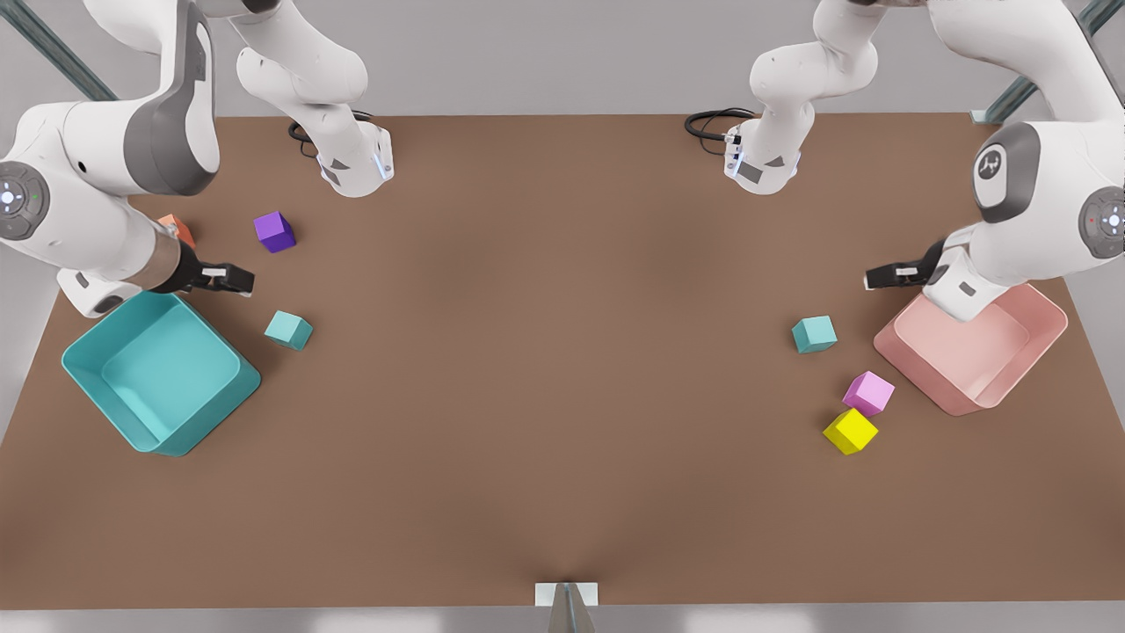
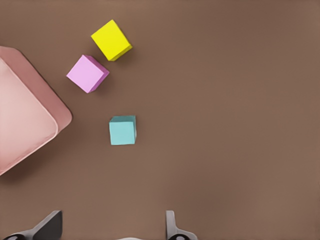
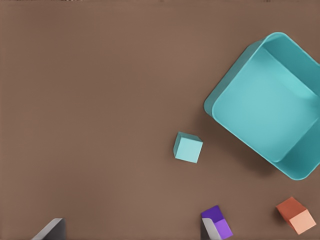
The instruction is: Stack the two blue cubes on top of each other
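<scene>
Both hands spread wide, empty. Left hand (image 2: 112, 227) above pink bin (image 1: 1011, 369), near one blue cube (image 1: 814, 334); right hand (image 1: 230, 280) by other cube (image 1: 288, 330). Cubes on the surface near opposite side edges, likely light, rigid; pinch flat sides.

We see a plain brown tabletop (image 1: 562, 396). Beside the teal bin (image 1: 158, 374) sits one teal cube (image 1: 288, 330), matte and unpatterned; farther from that bin lie a purple cube (image 1: 274, 231) and an orange cube (image 1: 180, 229). The second teal cube (image 1: 814, 334) matches the first; near it sit a pale pink bin (image 1: 976, 347), a lilac-pink cube (image 1: 868, 392) and a yellow cube (image 1: 850, 431).
</scene>
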Controlling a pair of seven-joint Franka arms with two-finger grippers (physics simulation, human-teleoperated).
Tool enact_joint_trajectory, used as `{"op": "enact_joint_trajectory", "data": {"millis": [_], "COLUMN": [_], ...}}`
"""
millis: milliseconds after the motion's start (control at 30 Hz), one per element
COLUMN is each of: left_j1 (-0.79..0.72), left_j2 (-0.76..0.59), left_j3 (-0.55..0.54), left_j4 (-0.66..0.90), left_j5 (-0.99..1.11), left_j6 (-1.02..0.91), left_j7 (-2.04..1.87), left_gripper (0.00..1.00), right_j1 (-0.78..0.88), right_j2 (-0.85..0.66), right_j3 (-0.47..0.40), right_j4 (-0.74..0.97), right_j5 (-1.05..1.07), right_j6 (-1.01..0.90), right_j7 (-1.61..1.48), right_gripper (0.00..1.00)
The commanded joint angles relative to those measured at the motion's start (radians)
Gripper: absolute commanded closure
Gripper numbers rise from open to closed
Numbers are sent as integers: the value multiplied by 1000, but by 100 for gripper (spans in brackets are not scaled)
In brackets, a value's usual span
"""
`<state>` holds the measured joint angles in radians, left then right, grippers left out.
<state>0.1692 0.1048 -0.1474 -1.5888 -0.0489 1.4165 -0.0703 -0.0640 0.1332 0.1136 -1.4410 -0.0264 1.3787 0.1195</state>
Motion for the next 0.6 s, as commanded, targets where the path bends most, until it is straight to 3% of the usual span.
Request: {"op": "enact_joint_trajectory", "data": {"millis": [0,167,233,567], "left_j1": [-30,-25,-25,-20], "left_j2": [7,18,23,44], "left_j3": [-1,-1,-1,-1], "left_j4": [1,1,1,0], "left_j5": [-2,-2,-2,-3], "left_j6": [25,25,25,7], "left_j7": [0,1,1,1], "left_gripper": [0,0,0,0], "right_j1": [-2,44,44,-14], "right_j2": [2,86,32,-61], "right_j3": [0,6,3,-17], "right_j4": [1,-76,-234,-622], "right_j5": [-1,-92,-89,-40], "right_j6": [10,2,186,566], "right_j7": [43,137,198,356], "right_gripper": [0,0,0,0]}}
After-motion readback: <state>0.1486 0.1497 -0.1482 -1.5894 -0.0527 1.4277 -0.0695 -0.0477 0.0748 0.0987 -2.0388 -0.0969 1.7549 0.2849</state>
